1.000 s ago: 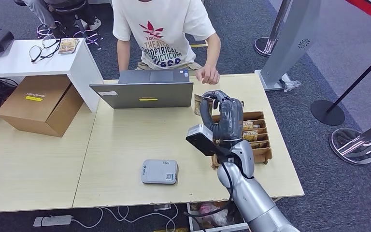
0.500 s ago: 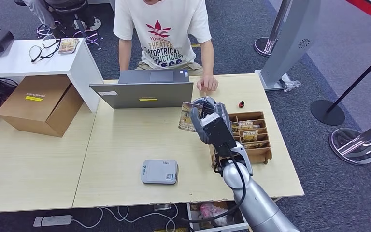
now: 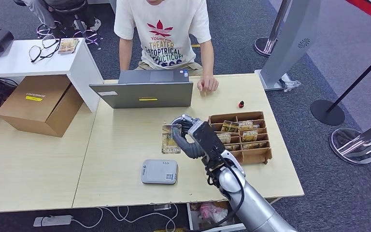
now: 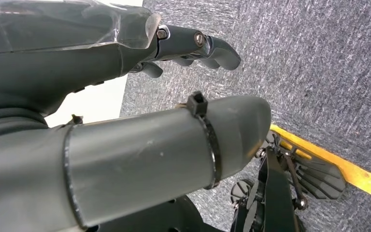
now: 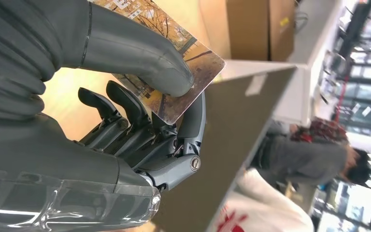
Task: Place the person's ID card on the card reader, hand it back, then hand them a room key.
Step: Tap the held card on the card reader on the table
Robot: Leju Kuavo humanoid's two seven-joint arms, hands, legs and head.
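Note:
My right hand (image 3: 194, 138) pinches a card (image 3: 170, 139) printed with an autumn picture, holding it above the table. In the right wrist view the thumb presses the card (image 5: 204, 61) against the fingers (image 5: 125, 113). The grey card reader (image 3: 159, 171) lies flat on the table, just nearer to me than the card and apart from it. The person's hand (image 3: 207, 85) rests on the far table edge beside the laptop. My left hand (image 4: 149, 145) hangs over the carpet floor with nothing in it and its fingers apart.
A wooden card box (image 3: 263, 153) with several similar cards stands to the right of my right hand. An open laptop (image 3: 142, 94) stands at the far side. A small red object (image 3: 241, 104) lies beyond the box. A cardboard box (image 3: 38, 104) sits at the left.
My right hand has carried the card from near the person's hand, over the card box, leftward and toward me. The person's hand stays on the table.

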